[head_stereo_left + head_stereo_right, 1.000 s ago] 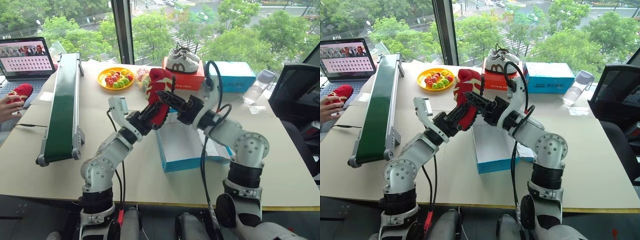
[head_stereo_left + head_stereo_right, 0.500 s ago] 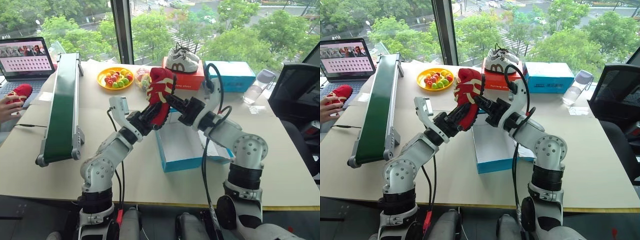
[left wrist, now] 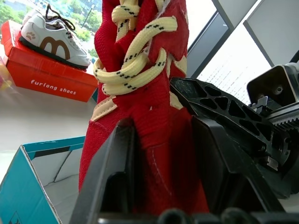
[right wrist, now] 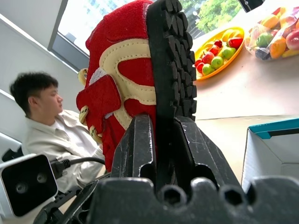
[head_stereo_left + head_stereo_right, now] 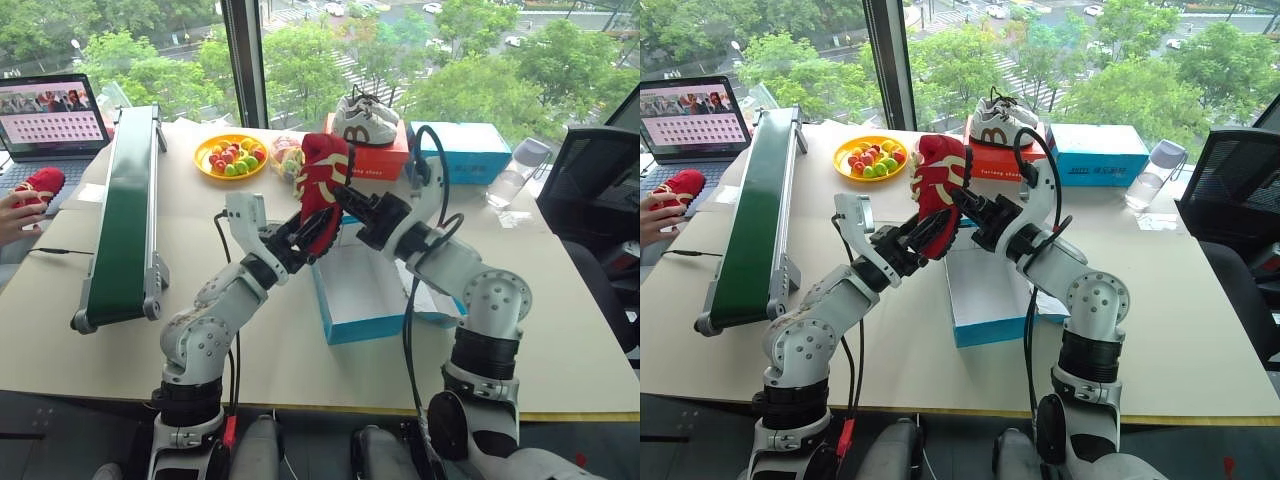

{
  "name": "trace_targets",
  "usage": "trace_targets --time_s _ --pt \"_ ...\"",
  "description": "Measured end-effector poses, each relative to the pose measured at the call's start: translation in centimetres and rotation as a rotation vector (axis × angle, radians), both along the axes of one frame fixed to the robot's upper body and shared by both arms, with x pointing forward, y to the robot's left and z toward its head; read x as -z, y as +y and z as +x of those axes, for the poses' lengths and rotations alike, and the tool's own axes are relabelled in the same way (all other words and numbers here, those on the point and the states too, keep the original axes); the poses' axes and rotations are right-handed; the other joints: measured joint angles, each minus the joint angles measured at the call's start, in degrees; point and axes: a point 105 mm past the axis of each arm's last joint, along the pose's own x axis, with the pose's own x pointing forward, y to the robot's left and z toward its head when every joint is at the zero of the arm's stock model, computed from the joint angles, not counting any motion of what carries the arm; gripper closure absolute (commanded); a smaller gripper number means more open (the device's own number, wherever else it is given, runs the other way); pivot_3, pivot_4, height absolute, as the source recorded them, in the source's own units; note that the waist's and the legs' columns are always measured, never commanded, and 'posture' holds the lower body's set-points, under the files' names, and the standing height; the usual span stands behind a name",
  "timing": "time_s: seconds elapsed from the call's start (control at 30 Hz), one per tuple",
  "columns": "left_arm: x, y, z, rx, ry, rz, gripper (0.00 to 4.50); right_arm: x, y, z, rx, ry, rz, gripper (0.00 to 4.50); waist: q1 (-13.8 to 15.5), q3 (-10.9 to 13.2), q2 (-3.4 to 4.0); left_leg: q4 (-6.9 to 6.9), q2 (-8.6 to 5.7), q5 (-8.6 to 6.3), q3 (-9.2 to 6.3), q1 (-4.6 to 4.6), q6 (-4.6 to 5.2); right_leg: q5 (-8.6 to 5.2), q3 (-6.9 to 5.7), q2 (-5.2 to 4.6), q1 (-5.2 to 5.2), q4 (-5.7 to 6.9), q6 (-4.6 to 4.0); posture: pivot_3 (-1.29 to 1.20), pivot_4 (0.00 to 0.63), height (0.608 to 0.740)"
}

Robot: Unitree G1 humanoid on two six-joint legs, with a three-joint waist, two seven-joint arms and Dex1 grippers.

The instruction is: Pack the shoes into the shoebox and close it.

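One red shoe with cream laces hangs toe-up in the air above the open blue shoebox, which lies on the table with its pale inside showing. My right gripper is shut on the shoe, pinching its dark sole. My left gripper is just below it and open, its fingers standing on either side of the shoe's lower part. At the far left a person's hand holds a second red shoe by the laptop.
Behind the shoebox stand a red box carrying white sneakers and a plainer blue box. A yellow fruit plate, a green conveyor, a laptop and a bottle are on the table. A seated person is nearby.
My right gripper has closed on the shoe's sole. The left gripper's fingers have spread and that hand has dropped back a little. The shoe now stands more upright.
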Motion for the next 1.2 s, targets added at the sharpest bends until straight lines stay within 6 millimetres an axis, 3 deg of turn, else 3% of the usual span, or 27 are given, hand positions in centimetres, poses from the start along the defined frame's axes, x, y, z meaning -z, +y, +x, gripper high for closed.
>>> trace_targets --time_s 0.17,0.27,0.4,0.6,0.73,0.97,1.2 --pt "1.9 0.4 -1.5 0.046 0.037 0.066 2.77 -1.3 -5.0 1.8 0.151 -0.053 -0.198 4.30 -0.02 0.09 0.15 -0.06 0.02 0.00 0.01 -0.04 0.01 -0.03 0.00 0.02 -0.08 -0.01 -0.06 0.00 0.150 0.736" --pt "2.1 1.5 -2.2 0.060 0.017 0.112 2.77 -0.7 -6.9 2.2 0.150 -0.028 -0.297 4.30 -0.33 0.12 0.24 -0.08 0.06 -0.01 0.01 -0.03 0.01 -0.07 0.03 0.05 -0.12 0.02 -0.12 0.00 0.150 0.736" --pt "2.5 2.8 -3.4 0.114 -0.044 0.275 2.77 1.3 -7.3 1.7 0.014 0.056 -0.549 4.30 -0.86 0.18 0.47 -0.08 0.05 -0.01 0.06 -0.02 0.01 -0.10 0.11 0.04 -0.17 0.02 -0.15 0.00 0.150 0.736" --pt "3.2 3.7 -4.0 0.152 -0.052 0.345 2.77 1.9 -7.4 2.3 -0.075 0.102 -0.638 4.30 -0.75 0.17 0.47 -0.06 0.06 -0.02 0.05 -0.01 0.02 -0.11 0.08 0.04 -0.12 -0.05 -0.14 0.00 0.150 0.736" --pt "3.4 3.7 -4.1 0.150 -0.044 0.341 2.77 2.0 -7.5 2.9 -0.084 0.121 -0.653 4.30 -0.50 0.15 0.45 -0.03 0.06 -0.02 0.05 0.00 0.01 -0.10 0.06 0.04 -0.08 -0.05 -0.13 0.00 0.150 0.736" --pt "3.8 3.5 -4.3 0.131 -0.030 0.326 2.77 1.1 -6.0 4.1 -0.084 0.173 -0.598 4.30 -1.13 0.15 0.45 -0.05 0.11 -0.02 0.06 0.04 0.02 -0.08 0.14 0.10 -0.13 0.03 -0.12 0.00 0.150 0.736" --pt "3.9 3.4 -4.2 0.115 -0.028 0.319 2.77 0.7 -4.6 3.4 -0.116 0.238 -0.553 4.30 -0.80 0.16 0.46 -0.06 0.10 -0.02 0.09 -0.05 0.02 -0.08 0.14 0.09 -0.20 0.04 -0.12 0.00 0.150 0.736"
